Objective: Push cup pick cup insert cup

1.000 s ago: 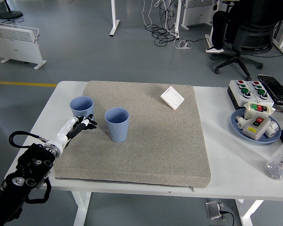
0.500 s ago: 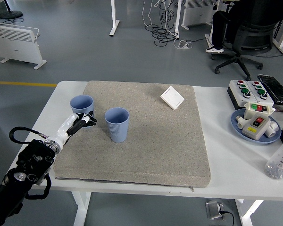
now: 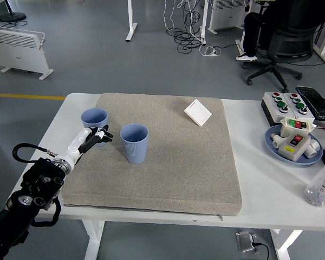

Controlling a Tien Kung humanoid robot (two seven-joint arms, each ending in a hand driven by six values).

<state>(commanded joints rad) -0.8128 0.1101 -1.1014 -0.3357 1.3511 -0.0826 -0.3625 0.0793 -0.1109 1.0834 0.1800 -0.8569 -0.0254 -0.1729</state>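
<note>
While the left robot hand [image 3: 95, 137], fingers seemingly loosely spread and gripping nothing, nears the far blue ribbed plastic cup [image 3: 94, 122] from 5 o'clock, an off-centre push risks toppling it.

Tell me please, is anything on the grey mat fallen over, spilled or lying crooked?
Nothing is spilled or tipped. Both blue cups stand upright on the grey mat, apart from each other. Only the white square switch plate lies turned at an angle to the mat's edges. The left hand is at the left cup.
</note>
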